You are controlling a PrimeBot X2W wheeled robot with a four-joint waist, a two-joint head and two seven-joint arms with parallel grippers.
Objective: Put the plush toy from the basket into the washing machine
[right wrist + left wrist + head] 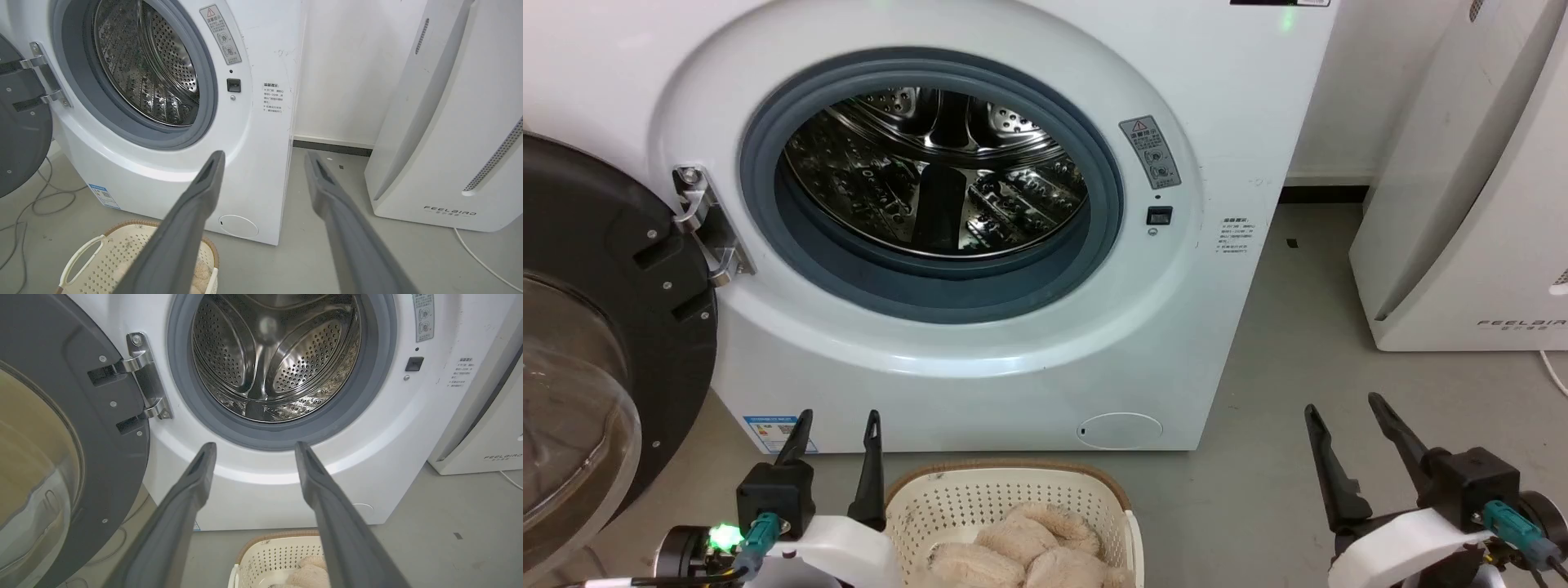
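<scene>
Two claws spread apart, empty: left gripper at 7 o'clock, right gripper at 5; fluffy beige plush toy lies in cream perforated plastic basket at 6 o'clock; white front-loading washing machine at 12, door open.

We are looking at bright, even, soft indoor light, with only faint shadow lying beneath the bulging front of the washing machine. Its steel drum is throwing sharp glints, and the glass door is carrying pale, milky reflections. A green lamp is glowing by the left wrist. In both wrist views we are seeing straight edges bowing outward, while the left gripper and right gripper are blurring toward the lens.
</scene>
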